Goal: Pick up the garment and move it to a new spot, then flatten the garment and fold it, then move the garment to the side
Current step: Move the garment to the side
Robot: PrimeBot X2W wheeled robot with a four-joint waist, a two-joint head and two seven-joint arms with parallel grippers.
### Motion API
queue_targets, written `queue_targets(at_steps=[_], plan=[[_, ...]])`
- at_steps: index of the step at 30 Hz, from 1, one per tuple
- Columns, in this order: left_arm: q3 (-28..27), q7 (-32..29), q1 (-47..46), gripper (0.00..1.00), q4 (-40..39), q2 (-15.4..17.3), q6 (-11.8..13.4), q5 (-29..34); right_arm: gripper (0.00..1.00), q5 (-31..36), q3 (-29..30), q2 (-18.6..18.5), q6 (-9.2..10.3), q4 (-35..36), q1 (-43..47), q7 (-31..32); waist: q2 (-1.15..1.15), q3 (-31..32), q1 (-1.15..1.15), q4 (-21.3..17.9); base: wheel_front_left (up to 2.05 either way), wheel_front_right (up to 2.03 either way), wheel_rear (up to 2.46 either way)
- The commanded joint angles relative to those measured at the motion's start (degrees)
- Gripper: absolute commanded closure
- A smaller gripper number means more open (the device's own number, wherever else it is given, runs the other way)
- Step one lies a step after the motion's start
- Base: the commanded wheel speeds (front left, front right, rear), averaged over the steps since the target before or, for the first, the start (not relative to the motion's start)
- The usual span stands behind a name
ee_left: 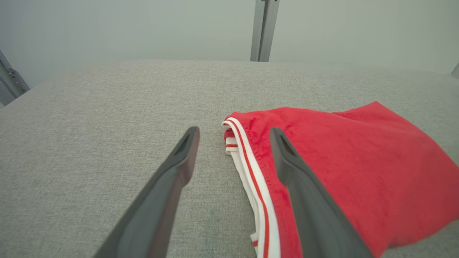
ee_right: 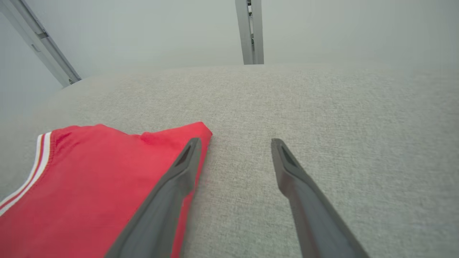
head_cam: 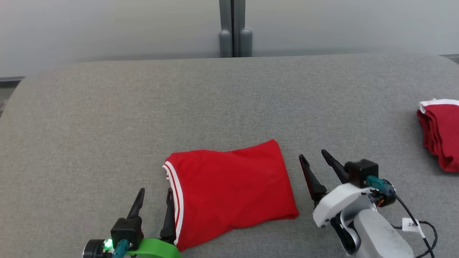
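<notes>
Nearest the head camera, the left hand (head_cam: pixel 156 191) was held spread, its inner finger at the striped edge of the folded garment (head_cam: pixel 233 190). That garment was laid on the grey surface (head_cam: pixel 107 125) between both hands, long axis running hand to hand. The right hand (head_cam: pixel 312 154), likewise spread, was seen just beside the opposite edge; the left was judged nearer.
</notes>
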State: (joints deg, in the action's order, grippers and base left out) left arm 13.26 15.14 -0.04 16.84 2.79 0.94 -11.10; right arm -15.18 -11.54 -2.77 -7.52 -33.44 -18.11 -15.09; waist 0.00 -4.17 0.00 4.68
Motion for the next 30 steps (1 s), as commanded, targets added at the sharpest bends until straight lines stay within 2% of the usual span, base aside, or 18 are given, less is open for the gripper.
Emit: queue_targets(at_steps=[1, 4, 11, 12, 13, 14, 18, 21, 30], plan=[[0.4, -0.1, -0.8, 0.00, 0.0, 0.3, -0.2, -0.5, 0.00, -1.3, -1.5, -0.3, 0.08, -1.1, -1.6, -0.1, 0.00, -1.8, 0.00, 3.0, 0.00, 0.00, 0.00], [1.1, -0.1, -1.1, 0.00, 0.4, 0.3, 0.0, -0.7, 0.00, -3.1, -4.9, -0.3, 0.09, -4.6, -4.8, -0.1, 0.00, -2.3, 0.00, 5.2, 0.00, 0.00, 0.00], [1.7, -0.1, -0.7, 0.00, 0.8, 0.2, 0.3, -1.0, 0.00, -6.1, -9.5, -0.3, 0.09, -20.6, -8.3, 2.1, 0.00, -2.2, 0.00, 9.0, 0.00, 0.00, 0.00], [1.7, -0.1, -0.6, 0.00, 0.8, 0.2, 0.3, -1.0, 0.12, -6.8, -10.5, -0.3, 0.08, -22.1, -8.0, 2.6, 0.00, -2.2, 0.00, 9.2, 0.00, 0.00, 0.00], [1.6, -0.1, -0.4, 0.00, 0.7, 0.2, 0.4, -1.0, 0.63, -7.6, -11.3, -0.2, 0.08, -23.6, -7.7, 2.6, 0.00, -2.1, 0.00, 9.2, 0.00, 0.00, 0.00], [1.4, -0.1, -0.2, 0.00, 0.6, 0.2, 0.5, -1.0, 1.00, -7.9, -11.7, -0.1, 0.08, -24.4, -7.6, 2.3, 0.00, -2.0, 0.00, 9.0, 0.00, 0.00, 0.00], [0.6, -0.1, 0.7, 0.00, 0.4, 0.2, 0.3, -0.7, 1.00, -9.0, -10.7, -0.2, 0.13, -27.4, -7.8, 0.9, 0.00, -1.5, 0.00, 6.4, 0.00, 0.00, 0.00], [0.3, -0.1, 0.5, 0.00, 0.1, 0.2, 0.3, -0.7, 1.00, -8.8, -8.5, -0.9, 0.29, -28.0, -8.2, 0.4, 0.00, -1.1, 0.00, 2.5, 0.00, 0.00, 0.00], [0.5, -0.1, -1.6, 0.00, -0.2, 0.2, -0.3, -0.8, 1.00, -2.7, 0.5, -0.5, 0.17, -21.6, -6.1, 0.0, 0.00, -1.3, 0.00, -14.3, 0.00, 0.00, 0.00]])
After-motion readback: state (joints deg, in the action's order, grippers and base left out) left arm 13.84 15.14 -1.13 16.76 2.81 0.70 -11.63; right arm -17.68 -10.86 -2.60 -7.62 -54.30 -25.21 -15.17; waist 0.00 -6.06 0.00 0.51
